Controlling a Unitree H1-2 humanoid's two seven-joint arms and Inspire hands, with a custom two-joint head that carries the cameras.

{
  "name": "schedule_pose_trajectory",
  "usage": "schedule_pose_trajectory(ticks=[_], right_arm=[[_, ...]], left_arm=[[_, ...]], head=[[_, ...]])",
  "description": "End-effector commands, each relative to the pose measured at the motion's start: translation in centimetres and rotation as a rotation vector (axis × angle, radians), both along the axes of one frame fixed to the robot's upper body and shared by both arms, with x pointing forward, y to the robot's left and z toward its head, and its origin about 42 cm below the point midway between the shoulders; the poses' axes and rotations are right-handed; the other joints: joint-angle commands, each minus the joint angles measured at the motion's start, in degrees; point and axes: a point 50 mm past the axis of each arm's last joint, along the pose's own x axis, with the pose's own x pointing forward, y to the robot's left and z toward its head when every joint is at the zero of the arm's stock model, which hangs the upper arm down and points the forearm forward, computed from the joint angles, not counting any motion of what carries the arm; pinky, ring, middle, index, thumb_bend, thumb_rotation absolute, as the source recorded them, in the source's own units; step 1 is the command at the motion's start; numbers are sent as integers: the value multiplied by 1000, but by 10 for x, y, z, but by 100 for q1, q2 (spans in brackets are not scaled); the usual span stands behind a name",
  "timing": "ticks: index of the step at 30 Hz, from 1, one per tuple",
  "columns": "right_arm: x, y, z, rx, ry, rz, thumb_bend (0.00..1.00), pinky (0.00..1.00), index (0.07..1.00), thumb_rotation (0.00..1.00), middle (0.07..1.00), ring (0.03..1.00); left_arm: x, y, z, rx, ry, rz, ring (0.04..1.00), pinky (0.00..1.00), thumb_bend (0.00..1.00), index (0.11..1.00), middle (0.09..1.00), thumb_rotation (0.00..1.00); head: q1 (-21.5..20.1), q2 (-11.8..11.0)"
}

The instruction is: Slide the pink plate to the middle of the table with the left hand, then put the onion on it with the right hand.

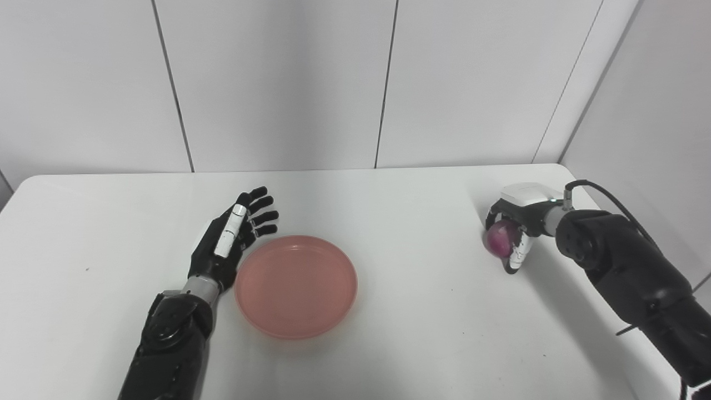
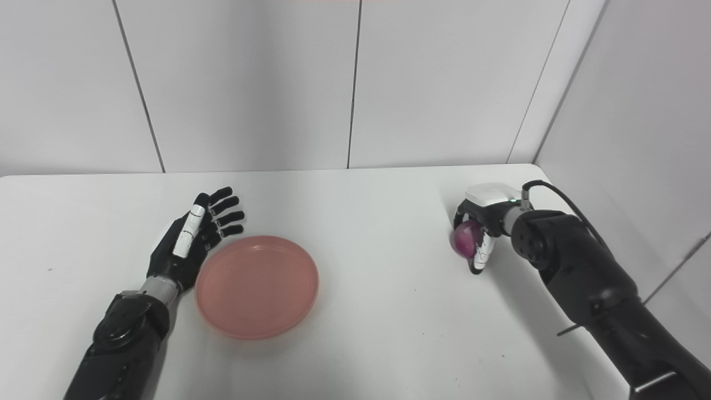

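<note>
The pink plate (image 1: 296,286) lies on the white table (image 1: 411,311) just beside the left hand (image 1: 229,240), on its inner side, and that hand holds nothing, its fingers spread. Well away across the table, the right hand (image 1: 514,233) is wrapped around the purple onion (image 1: 498,239), its fingertips (image 1: 514,261) down at the tabletop.

Bright even overhead light, soft faint shadows, mild glare on white table (image 1: 422,289), sharp focus
</note>
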Motion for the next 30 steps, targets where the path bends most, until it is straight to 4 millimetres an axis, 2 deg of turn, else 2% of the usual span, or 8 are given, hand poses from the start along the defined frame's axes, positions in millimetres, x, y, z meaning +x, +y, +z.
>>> schedule_pose_trajectory(ticks=[1, 5, 6, 7, 13, 15, 24, 30], right_arm=[[4, -9, 17, -37, -25, 3, 564, 394, 676, 0, 487, 460], [4, -10, 16, -49, -25, 11, 564, 385, 668, 0, 487, 459], [4, -10, 16, -54, -25, 19, 564, 379, 653, 0, 487, 454], [4, -11, 16, -56, -25, 25, 536, 367, 576, 4, 456, 444], [6, -15, 15, -50, -22, 27, 528, 372, 498, 4, 477, 449], [6, -15, 14, -56, -18, 30, 527, 399, 484, 3, 497, 480], [7, -13, 16, -60, -32, 56, 526, 404, 481, 2, 501, 482], [7, -10, 33, -64, -52, 71, 526, 413, 483, 1, 498, 485]], left_arm=[[-37, 13, -66, 57, 268, 16, 776, 720, 775, 793, 849, 799], [-38, 13, -66, 57, 265, 12, 780, 725, 758, 799, 855, 805], [-38, 12, -66, 57, 266, 13, 781, 726, 752, 800, 856, 808], [-38, 12, -66, 57, 266, 13, 780, 726, 747, 801, 856, 810], [-38, 11, -68, 57, 269, 12, 781, 731, 747, 802, 857, 813], [-39, 11, -68, 54, 269, 12, 784, 737, 741, 800, 858, 813], [-38, 12, -69, 62, 269, 11, 788, 735, 726, 805, 863, 824], [-38, 12, -70, 56, 272, 14, 788, 734, 739, 802, 858, 810]], head=[[-5, -5], [-5, -5], [-5, -5], [-5, -5], [-14, 4], [-11, 5], [-18, -2], [-28, -12]])
